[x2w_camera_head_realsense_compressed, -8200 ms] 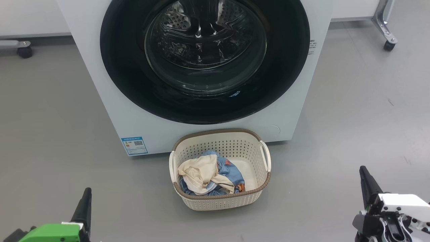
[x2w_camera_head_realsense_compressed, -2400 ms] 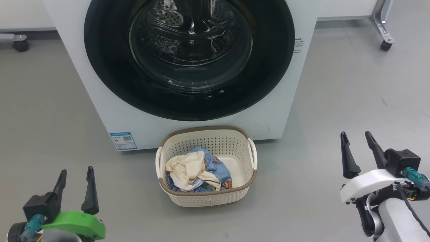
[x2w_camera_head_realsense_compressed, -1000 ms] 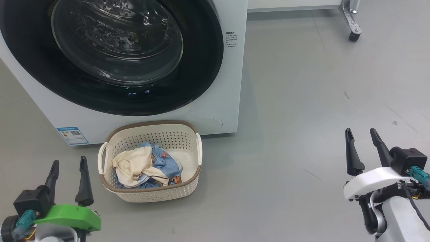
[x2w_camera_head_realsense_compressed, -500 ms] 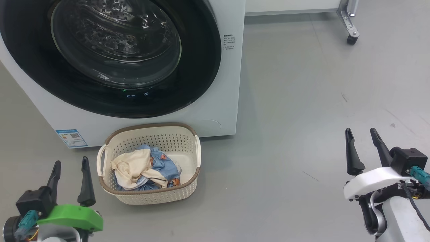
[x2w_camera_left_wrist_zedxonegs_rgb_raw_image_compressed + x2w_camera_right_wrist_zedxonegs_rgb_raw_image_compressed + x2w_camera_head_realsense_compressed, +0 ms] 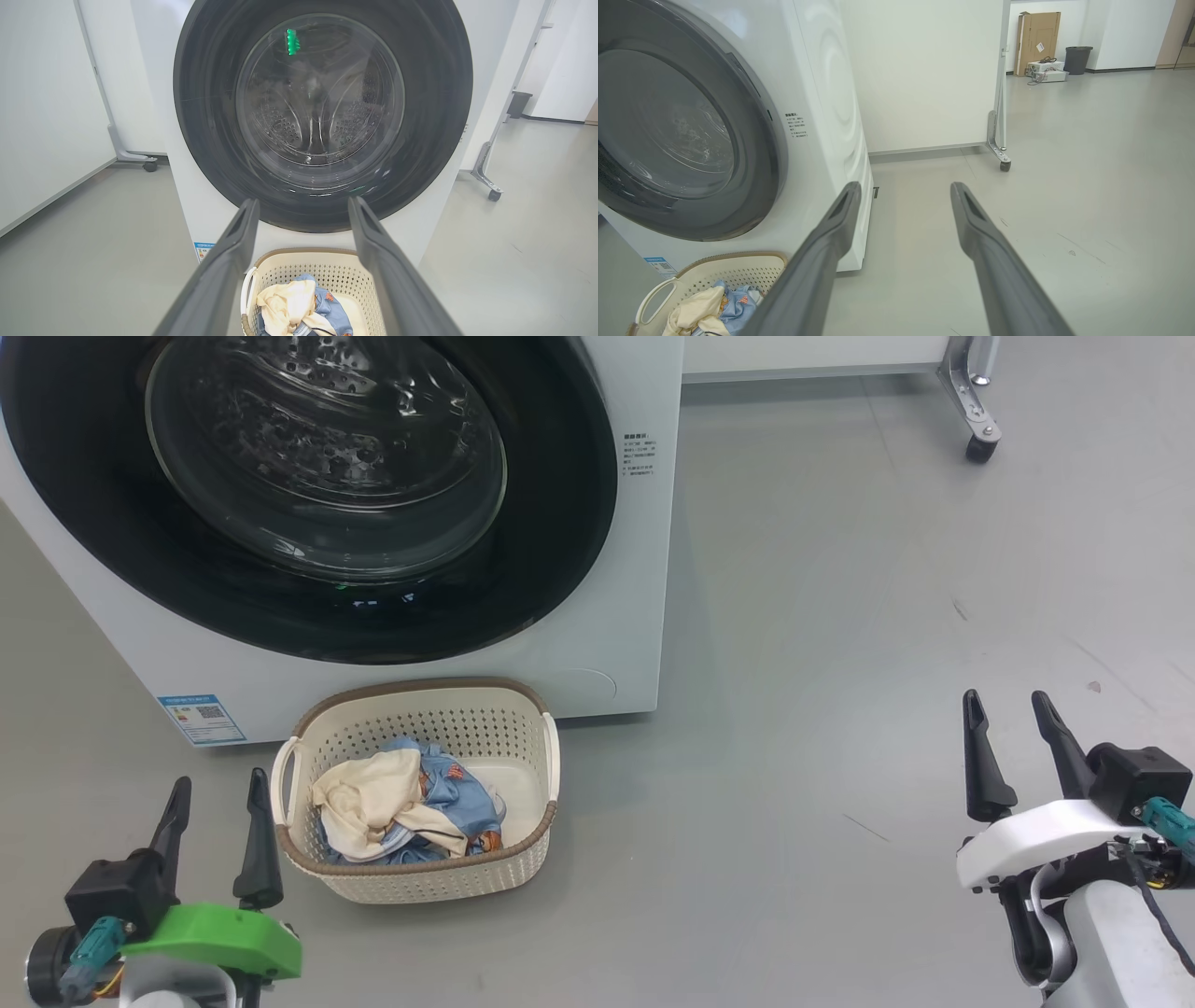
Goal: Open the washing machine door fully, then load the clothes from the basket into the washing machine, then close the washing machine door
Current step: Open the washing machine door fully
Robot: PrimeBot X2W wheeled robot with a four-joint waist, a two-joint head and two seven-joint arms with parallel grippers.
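The white washing machine (image 5: pixel 644 569) stands at the upper left, its round black-rimmed door (image 5: pixel 560 523) shut against the front. On the floor before it sits the cream basket (image 5: pixel 420 887), holding the clothes (image 5: pixel 392 807): a cream garment over a light blue printed one. My left gripper (image 5: pixel 219 781) is open just left of the basket, its fingers empty. Far off to the right, my right gripper (image 5: pixel 1005 695) hangs open and empty above bare floor. The left wrist view looks between the left gripper's (image 5: pixel 303 201) fingers at the door (image 5: pixel 434 93), the basket (image 5: pixel 322 275) below.
A blue label (image 5: pixel 201 717) marks the washer's lower left corner. A wheeled metal stand leg (image 5: pixel 976 448) carrying white panels is at the back right. Far behind, a cardboard box (image 5: pixel 1038 42) and a black bin (image 5: pixel 1077 59) stand by the wall.
My left gripper has shifted a little to the right, closer to the basket's left side. The view itself has barely moved. The right gripper holds its place.
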